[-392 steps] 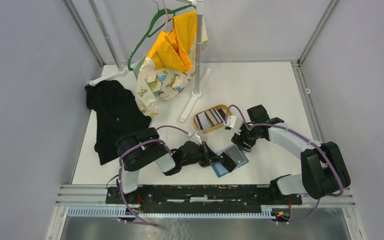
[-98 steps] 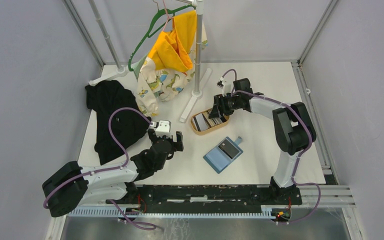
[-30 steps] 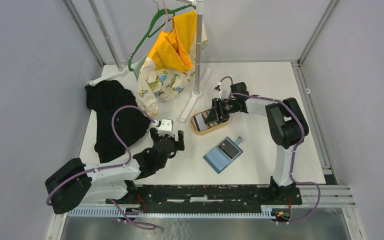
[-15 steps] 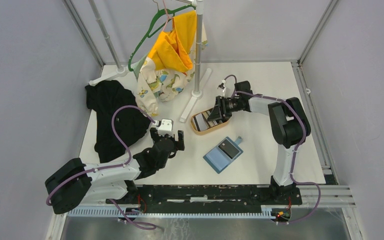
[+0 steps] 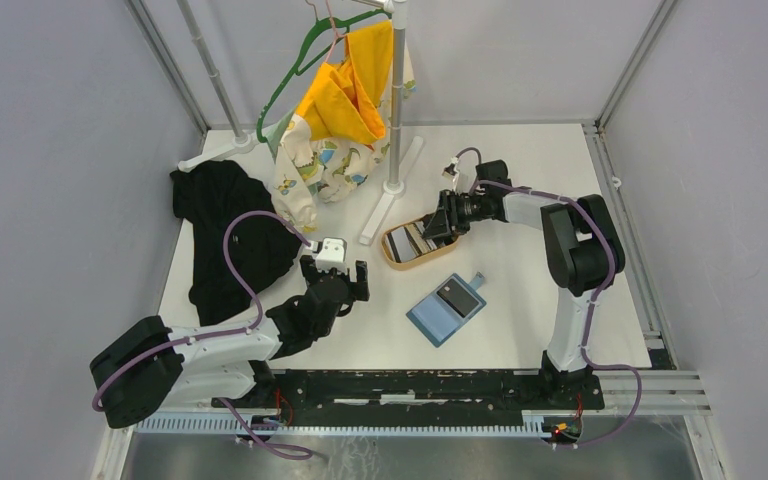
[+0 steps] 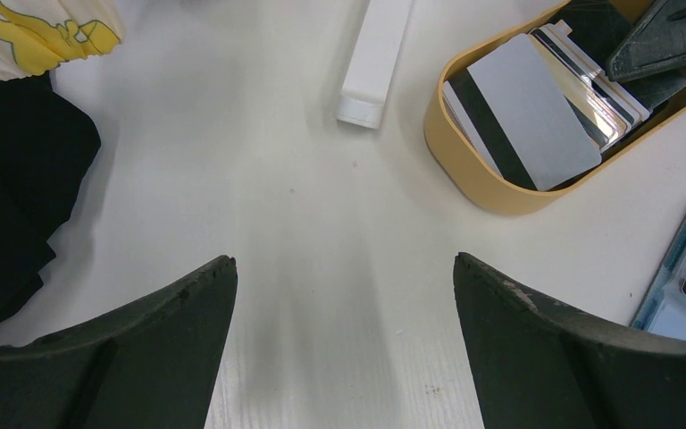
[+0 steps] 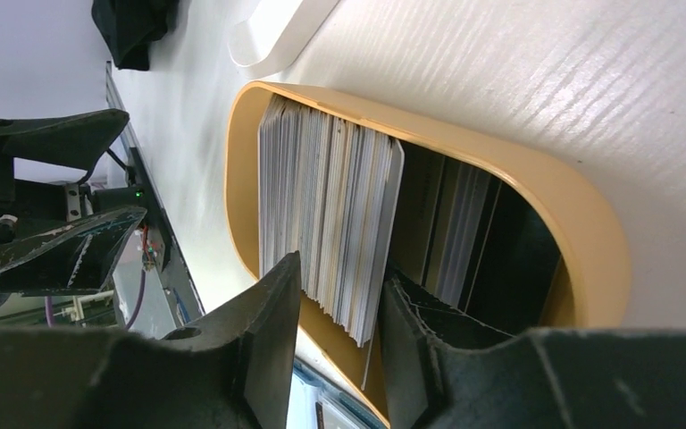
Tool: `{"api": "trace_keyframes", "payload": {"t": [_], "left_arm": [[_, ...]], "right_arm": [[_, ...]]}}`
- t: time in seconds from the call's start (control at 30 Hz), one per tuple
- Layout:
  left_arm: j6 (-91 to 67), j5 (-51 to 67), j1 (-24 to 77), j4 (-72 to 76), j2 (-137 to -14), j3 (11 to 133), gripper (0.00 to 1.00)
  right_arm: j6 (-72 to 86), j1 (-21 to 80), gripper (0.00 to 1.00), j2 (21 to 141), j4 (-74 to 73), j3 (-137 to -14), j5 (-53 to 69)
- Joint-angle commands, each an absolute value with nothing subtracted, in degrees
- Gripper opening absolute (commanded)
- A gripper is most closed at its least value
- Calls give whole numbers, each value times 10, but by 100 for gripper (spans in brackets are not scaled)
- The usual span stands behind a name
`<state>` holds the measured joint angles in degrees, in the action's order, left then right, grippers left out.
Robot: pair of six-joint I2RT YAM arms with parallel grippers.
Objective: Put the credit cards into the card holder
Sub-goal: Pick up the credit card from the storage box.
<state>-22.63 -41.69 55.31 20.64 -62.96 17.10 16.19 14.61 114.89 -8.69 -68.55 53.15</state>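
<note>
While the right gripper [image 7: 341, 273] closes on a stack of cards [image 7: 322, 214] standing on edge in the tray [image 7: 594, 241] at the centre of the top view, the holder [image 5: 446, 308] lies open on the table [image 5: 520, 180] just below, apart. Lower left, the left gripper [image 6: 344, 261] hovers, fingers spread wide, empty.

Robot lab cell, grey walls [image 5: 50, 150], aluminium frame [image 5: 165, 385], white tabletop [image 5: 550, 155]

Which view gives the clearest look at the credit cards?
Left wrist: the credit cards lie fanned in the wooden tray, faces and a dark stripe visible. Right wrist shows them edge-on between the fingers of the right gripper. Top external shows only small stripes beside that gripper.
</note>
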Motion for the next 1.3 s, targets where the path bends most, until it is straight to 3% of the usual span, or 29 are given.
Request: {"api": "trace_keyframes", "payload": {"t": [0.0, 0.17, 0.8, 1.13, 1.27], "left_arm": [[-192, -426, 552, 221, -628, 191, 95], [-192, -427, 552, 221, -630, 192, 95], [-192, -426, 552, 221, -631, 193, 95], [-191, -426, 552, 221, -634, 195, 95], [-191, -426, 552, 219, -635, 196, 95]], "right_arm": [[140, 142, 40, 1127, -99, -702, 501], [134, 141, 35, 1127, -106, -705, 485], [138, 127, 33, 1121, -109, -703, 479], [131, 125, 7, 1114, -113, -702, 449], [124, 122, 2, 1101, -112, -701, 436]]}}
